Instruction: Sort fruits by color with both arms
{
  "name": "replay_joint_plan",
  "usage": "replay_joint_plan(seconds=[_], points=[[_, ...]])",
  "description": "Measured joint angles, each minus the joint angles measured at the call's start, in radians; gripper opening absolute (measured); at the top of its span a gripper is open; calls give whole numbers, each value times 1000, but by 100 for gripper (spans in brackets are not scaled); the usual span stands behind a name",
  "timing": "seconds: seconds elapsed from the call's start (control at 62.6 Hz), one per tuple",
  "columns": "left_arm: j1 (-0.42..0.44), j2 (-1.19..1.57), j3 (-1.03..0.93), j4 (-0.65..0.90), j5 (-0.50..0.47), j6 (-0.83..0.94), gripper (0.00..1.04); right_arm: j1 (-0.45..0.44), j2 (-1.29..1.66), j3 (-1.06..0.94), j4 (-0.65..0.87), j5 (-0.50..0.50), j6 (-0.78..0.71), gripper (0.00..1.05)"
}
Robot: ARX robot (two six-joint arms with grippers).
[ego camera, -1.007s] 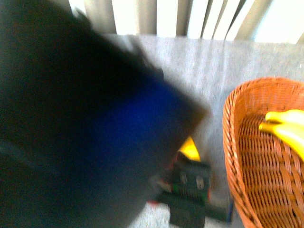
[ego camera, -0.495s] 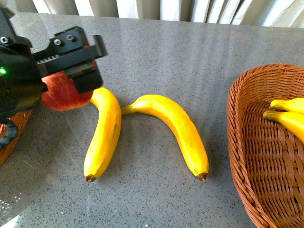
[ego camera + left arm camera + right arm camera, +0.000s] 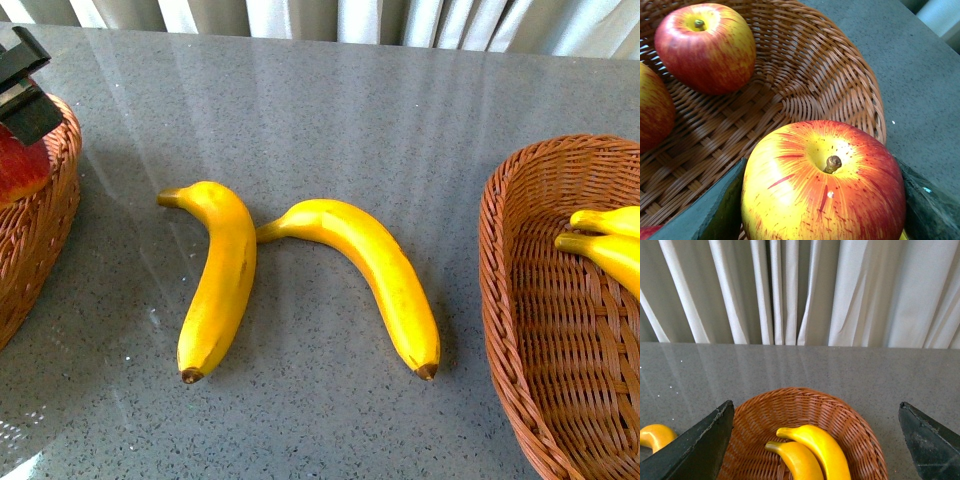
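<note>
Left tool (image 3: 822,210): clamped on the held apple (image 3: 825,185), one dark finger (image 3: 705,215) pressed to each flank. The apple is round and glossy, with a yellow crown, red streaks fanning outward, and a short brown stem facing the wrist camera. It hangs over the left basket (image 3: 805,85), tight brown wicker, just inside the rim. Past the tool, a loose apple (image 3: 705,47) and a second apple (image 3: 652,112) lie in the basket.

Right tool (image 3: 815,405): fingers wide apart, nothing between them. Beneath it is the right basket (image 3: 860,435), oval wicker, holding two basket bananas (image 3: 820,445) side by side, long axes parallel.

Desk (image 3: 400,110): grey, speckled, glossy. Between the tools lie two curved bananas.
- The near-left banana (image 3: 218,280) runs toward the robot, brown tip nearest.
- The near-right banana (image 3: 365,270) slants toward the right tool's side, its stem meeting the other banana.
</note>
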Motion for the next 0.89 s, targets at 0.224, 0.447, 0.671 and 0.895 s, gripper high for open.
replay_joint_plan(seconds=[0.224, 0.447, 0.671, 0.895], points=[[-16, 14, 0, 23, -21, 4, 97, 0, 0, 0, 0, 0, 0, 96], [-71, -45, -23, 122, -104, 132, 96, 0, 0, 0, 0, 0, 0, 96], [-35, -166, -208, 489, 113, 397, 83, 0, 0, 0, 0, 0, 0, 96], [74, -423, -443, 710, 355, 750, 40, 0, 0, 0, 0, 2, 0, 96]])
